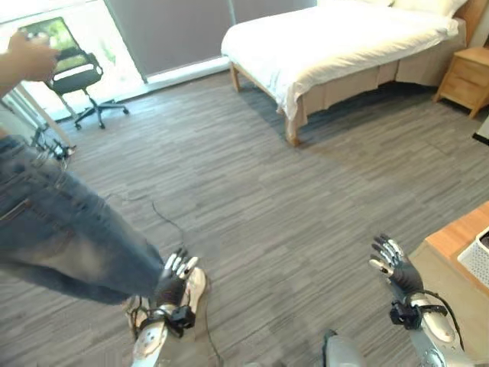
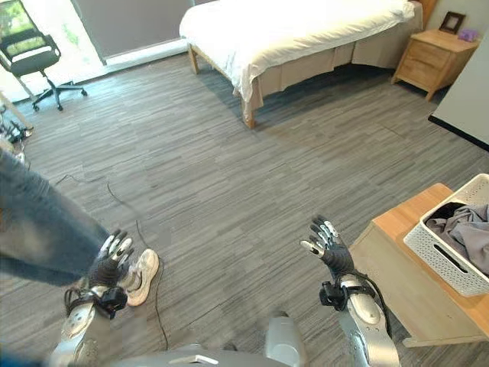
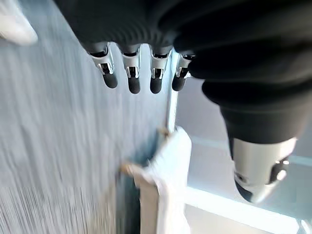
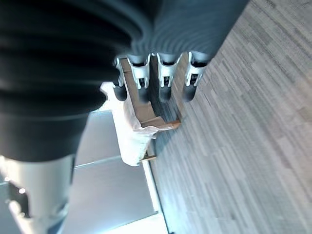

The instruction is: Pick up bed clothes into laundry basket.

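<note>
Both hands are raised over the grey plank floor (image 2: 229,191) with fingers spread and holding nothing. The left hand (image 2: 109,262) is at the lower left, close to a person's jeans-clad leg (image 2: 38,225) and white shoe (image 2: 142,276). The right hand (image 2: 330,247) is at the lower right, near the left end of a low wooden bench (image 2: 405,283).

A white perforated laundry basket (image 2: 442,256) stands on the bench at its right end. Grey clothes (image 2: 467,229) lie inside it.

The bed (image 2: 298,34), with white bedding, stands at the far side of the floor, well apart from both hands. A wooden nightstand (image 2: 432,60) is just beside the bed on its right, with a small picture frame (image 2: 451,21) on top. A black office chair (image 2: 34,57) stands at the far left by the window (image 2: 46,23). The person's hand (image 1: 30,55) is raised at the upper left, in front of that chair.
</note>
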### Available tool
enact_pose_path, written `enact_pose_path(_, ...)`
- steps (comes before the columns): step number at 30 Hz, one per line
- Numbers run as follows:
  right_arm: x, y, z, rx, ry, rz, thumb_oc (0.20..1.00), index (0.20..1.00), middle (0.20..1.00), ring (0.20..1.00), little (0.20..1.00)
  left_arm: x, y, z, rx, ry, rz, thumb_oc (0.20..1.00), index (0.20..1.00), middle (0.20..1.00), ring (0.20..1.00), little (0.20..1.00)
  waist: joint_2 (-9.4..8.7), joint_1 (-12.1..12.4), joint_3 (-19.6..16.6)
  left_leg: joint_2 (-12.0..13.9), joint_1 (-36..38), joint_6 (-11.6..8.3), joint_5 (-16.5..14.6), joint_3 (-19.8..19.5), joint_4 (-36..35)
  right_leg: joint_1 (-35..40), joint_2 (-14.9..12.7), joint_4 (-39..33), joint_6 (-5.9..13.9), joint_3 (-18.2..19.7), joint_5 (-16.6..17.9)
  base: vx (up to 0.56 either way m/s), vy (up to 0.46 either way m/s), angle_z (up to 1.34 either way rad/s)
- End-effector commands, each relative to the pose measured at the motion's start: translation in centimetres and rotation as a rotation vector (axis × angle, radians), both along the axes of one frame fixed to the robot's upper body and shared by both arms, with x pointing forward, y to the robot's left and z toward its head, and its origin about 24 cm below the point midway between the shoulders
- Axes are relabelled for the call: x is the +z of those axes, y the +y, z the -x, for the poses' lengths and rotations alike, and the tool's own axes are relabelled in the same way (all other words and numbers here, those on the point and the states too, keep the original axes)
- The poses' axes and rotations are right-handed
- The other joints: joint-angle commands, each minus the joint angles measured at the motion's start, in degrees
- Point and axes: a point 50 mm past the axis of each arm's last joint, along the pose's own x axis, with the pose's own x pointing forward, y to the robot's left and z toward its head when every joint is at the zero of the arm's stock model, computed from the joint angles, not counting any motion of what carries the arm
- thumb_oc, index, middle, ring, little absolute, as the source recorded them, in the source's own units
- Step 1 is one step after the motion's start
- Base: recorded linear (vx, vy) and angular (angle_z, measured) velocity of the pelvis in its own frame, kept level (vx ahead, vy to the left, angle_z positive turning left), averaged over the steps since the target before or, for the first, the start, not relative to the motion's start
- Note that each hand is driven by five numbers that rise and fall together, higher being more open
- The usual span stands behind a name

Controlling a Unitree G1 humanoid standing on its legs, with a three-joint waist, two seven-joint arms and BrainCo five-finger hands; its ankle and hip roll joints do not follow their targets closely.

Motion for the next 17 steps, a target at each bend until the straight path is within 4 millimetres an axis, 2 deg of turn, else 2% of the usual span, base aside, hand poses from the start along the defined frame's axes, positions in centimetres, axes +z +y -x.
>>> enact_pose_path(1,1.6,0.3,-1.4,-0.002,-0.101,0.015,1.000,1.000,1.000,1.000,1.000,2.3,0.3,-1.5,0.029,-0.128,-0.036,1.000,1.000,1.000,1.000,1.000,-2.86,-0.05,0.20,6.34,2.79,-5.65,4.77,-10.60,-7.42,11.66,0.33,-14.29,1.42,-4.04,2.10,0.00,-0.044,0.14)
enact_pose_path(4,1.7,0.3,-1.2,0.006,-0.104,0.016,1.000,1.000,1.000,1.000,1.000,1.6,-0.4,-1.1,0.039,-0.112,0.019,1.000,1.000,1.000,1.000,1.000,-3.61,0.94,-0.84,6.13,2.70,-5.52,4.99,-11.29,-7.59,13.27,0.23,-15.57,1.30,-5.17,2.17,0.01,-0.041,0.16)
enact_pose_path(11,2.5,0.3,-1.7,0.014,-0.139,0.055,1.000,1.000,1.000,1.000,1.000,2.3,-0.9,-1.8,-0.032,-0.133,-0.031,1.000,1.000,1.000,1.000,1.000,-3.90,1.19,-1.65,6.16,3.02,-5.58,5.46,-12.62,-8.27,14.35,0.44,-15.97,1.08,-6.42,1.96,-0.02,-0.016,0.07)
enact_pose_path(14,1.8,0.3,-1.5,0.005,-0.111,0.044,1.000,1.000,1.000,1.000,1.000,2.3,-0.7,-2.0,-0.017,-0.132,-0.035,1.000,1.000,1.000,1.000,1.000,-3.90,0.93,-1.93,6.21,3.20,-5.70,5.80,-12.67,-8.87,14.45,0.59,-16.12,1.02,-6.56,2.01,0.00,0.000,0.00)
enact_pose_path(15,1.3,0.3,-1.4,-0.001,-0.091,0.033,1.000,1.000,1.000,1.000,1.000,2.1,-0.7,-1.9,-0.010,-0.124,-0.027,1.000,1.000,1.000,1.000,1.000,-3.91,0.91,-1.94,6.25,3.30,-5.71,5.88,-12.69,-9.04,14.45,0.60,-16.07,1.00,-6.52,2.03,0.00,0.000,0.00)
enact_pose_path(16,-0.3,0.3,-1.0,-0.004,-0.021,0.029,1.000,1.000,1.000,1.000,1.000,1.2,-0.8,-1.8,-0.012,-0.086,-0.025,1.000,1.000,1.000,1.000,1.000,-3.91,0.93,-1.93,6.27,3.41,-5.70,5.88,-12.67,-9.06,14.42,0.58,-15.80,1.03,-6.47,2.00,0.00,0.000,0.00)
enact_pose_path(17,-0.3,0.3,-1.0,-0.004,-0.022,0.029,1.000,1.000,1.000,1.000,1.000,1.2,-0.8,-1.8,-0.012,-0.086,-0.025,1.000,1.000,1.000,1.000,1.000,-3.91,0.94,-1.91,6.27,3.41,-5.70,5.88,-12.66,-9.07,14.42,0.58,-15.80,1.03,-6.46,2.00,0.00,0.000,0.00)
